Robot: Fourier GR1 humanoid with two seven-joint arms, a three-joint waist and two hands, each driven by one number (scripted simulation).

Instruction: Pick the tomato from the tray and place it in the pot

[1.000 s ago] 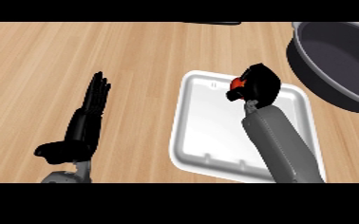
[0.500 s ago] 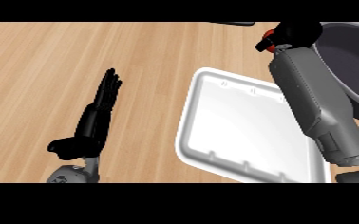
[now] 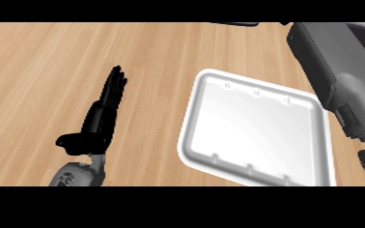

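Head view has the white tray (image 3: 257, 135) sitting bare at four o'clock on the wooden counter (image 3: 107, 48), and no tomato showing anywhere on it. The right forearm (image 3: 331, 63) sweeps up past the tray's two o'clock corner and out of view at the top, so the right hand is out of sight and the tomato's whereabouts can't be confirmed; a bit of the pot shows at the top right corner, behind the forearm, and a dark sliver at twelve o'clock. Left hand (image 3: 103, 113) rests at eight o'clock, fingers straight and together, holding nothing. A tomato should handle light, smooth-skinned, a bit slippery and easily bruised, best cupped around its widest part. Open counter lies from nine to twelve o'clock; the tray's raised rim is the edge to clear.
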